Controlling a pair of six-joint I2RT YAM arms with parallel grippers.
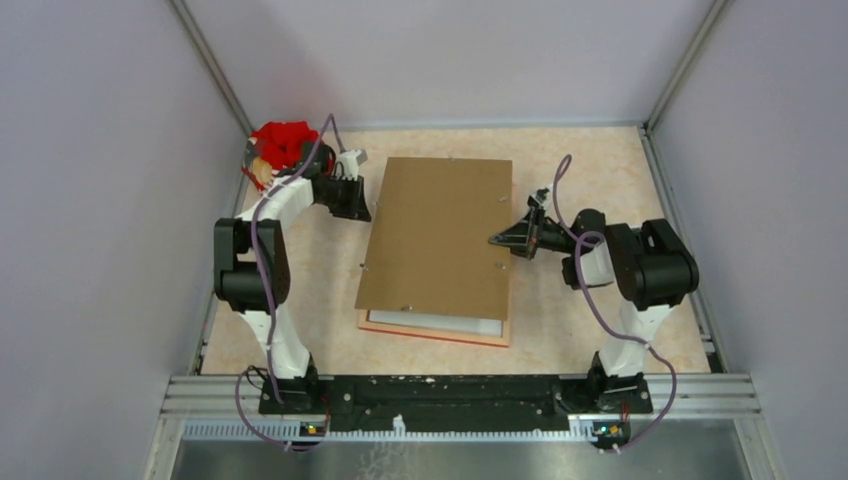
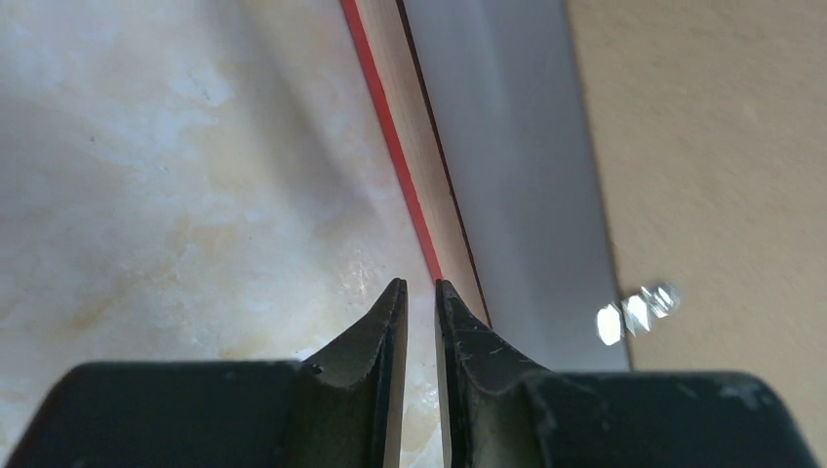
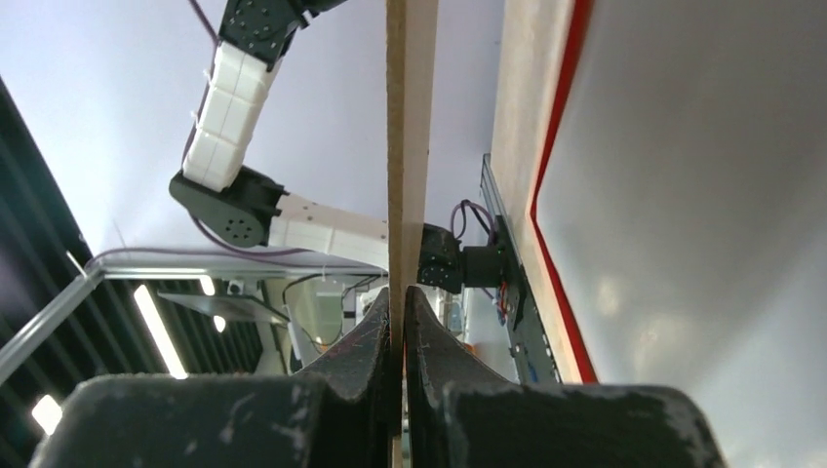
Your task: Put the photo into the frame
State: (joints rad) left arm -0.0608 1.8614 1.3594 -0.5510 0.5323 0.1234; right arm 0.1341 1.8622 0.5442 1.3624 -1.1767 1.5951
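So the right gripper (image 3: 397, 297) is pinching the right edge of the brown backing panel (image 1: 437, 235), with both fingers clamped flat against the board. The panel is sitting over most of the frame (image 1: 430, 335), which is lying back-up in the middle of the table (image 1: 590, 180). Only the frame's near end is poking out from under it.

Inside the frame a plain white sheet is showing. That looks like the photo (image 1: 440, 321) lying picture-side down, in the recess rather than beside it, with the panel covering the rest of it.

The left gripper (image 2: 419, 285) is hanging low at the frame's far-left side. Its jaws are only showing a narrow slit, and the tips are right by the red outer edge. They're not nipping that edge, but I honestly can't tell if they're touching it or not.

A red bundle (image 1: 283, 143) is sitting in the far-left corner, well apart from the frame.
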